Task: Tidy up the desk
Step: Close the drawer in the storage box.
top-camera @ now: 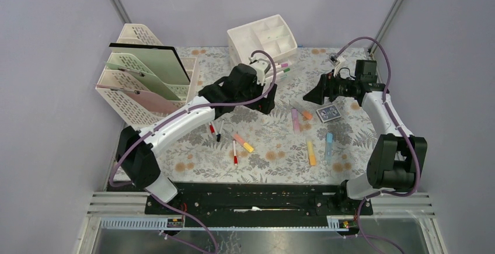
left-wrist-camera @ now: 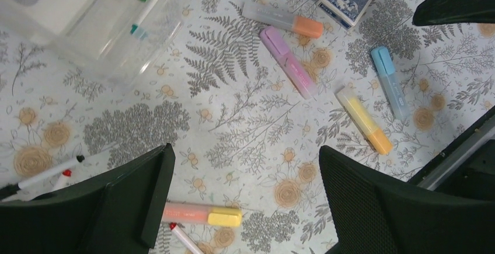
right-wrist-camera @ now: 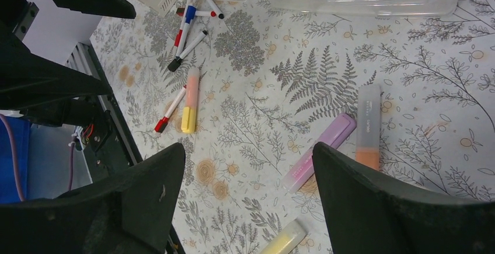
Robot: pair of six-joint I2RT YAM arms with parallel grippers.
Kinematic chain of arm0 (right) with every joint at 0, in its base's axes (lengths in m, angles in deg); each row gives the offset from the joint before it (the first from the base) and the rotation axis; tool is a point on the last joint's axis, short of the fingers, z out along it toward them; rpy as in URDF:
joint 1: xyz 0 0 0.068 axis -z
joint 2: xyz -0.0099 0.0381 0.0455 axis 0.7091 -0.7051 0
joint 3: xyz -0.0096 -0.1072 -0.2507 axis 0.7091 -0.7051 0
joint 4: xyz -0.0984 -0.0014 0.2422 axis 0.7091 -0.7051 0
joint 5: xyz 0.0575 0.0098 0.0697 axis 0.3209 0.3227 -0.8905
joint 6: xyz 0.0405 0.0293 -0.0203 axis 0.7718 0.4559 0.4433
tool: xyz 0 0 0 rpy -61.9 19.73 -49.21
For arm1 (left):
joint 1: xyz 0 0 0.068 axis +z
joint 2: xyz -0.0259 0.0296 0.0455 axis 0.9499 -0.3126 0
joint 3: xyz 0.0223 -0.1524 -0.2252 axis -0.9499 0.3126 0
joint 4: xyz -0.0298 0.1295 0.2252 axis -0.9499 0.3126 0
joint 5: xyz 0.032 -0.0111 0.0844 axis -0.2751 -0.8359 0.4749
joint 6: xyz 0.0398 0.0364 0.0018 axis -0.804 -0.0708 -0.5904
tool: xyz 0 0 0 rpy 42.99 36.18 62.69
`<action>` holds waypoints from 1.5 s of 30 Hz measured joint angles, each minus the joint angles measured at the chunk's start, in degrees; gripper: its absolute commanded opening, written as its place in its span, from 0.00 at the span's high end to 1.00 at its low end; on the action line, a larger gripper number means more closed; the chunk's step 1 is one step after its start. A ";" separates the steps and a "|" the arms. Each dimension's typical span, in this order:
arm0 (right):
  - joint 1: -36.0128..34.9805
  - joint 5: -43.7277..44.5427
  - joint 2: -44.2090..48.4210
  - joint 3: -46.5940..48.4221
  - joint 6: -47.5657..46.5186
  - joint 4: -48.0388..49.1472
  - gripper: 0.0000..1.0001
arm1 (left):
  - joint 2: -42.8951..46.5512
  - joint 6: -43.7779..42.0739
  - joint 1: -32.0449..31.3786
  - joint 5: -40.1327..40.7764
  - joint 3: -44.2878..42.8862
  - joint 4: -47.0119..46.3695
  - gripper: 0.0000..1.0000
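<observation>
– Bench (top-camera: 274,169) from overhead: the fern-and-flower cloth fills mid-frame, with highlighters (top-camera: 311,153) and pens (top-camera: 234,152) loose on it. Where are the arms?

– Left gripper (top-camera: 264,99) hangs at 12 o'clock of the scatter, below the white divided box (top-camera: 262,38). Right gripper (top-camera: 309,96) is at 2 o'clock, near the card box (top-camera: 329,112). Neither carries anything.

– Left wrist view?

– Fingers are spread as wide as they go, with bare cloth between them and no contact. Pink highlighter (left-wrist-camera: 289,61) lies at 1 o'clock, peach-and-yellow highlighter (left-wrist-camera: 201,214) at 7 o'clock, clear tray (left-wrist-camera: 117,26) at 10 o'clock.

– Right wrist view?

– Fingers are spread a little short of full, empty and off the cloth. The pink highlighter sits at 4 o'clock, just beside the right-hand finger. Orange-tipped highlighter (right-wrist-camera: 368,125) is at 3 o'clock, marker cluster (right-wrist-camera: 185,29) at 11 o'clock.

– Step in hand?

– My judgement is that each arm is choosing its next loose item, and most of the tidying is not yet done. Both cameras frame the pink highlighter, so give it to one arm only, probably the right, which is nearer. The left could take the peach-and-yellow one.

– Technique?

– Turn the wrist so the fingers cross the barrel's short side. Descend straight at mid-length and close once both fingers flank it. Dragging fingertips may ruck the cloth or roll the barrel away.
</observation>
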 measured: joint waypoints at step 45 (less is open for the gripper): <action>2.21 0.00 -0.55 -0.63 0.46 0.74 0.13 | -23.21 -15.56 -0.37 0.68 -21.70 -0.13 0.65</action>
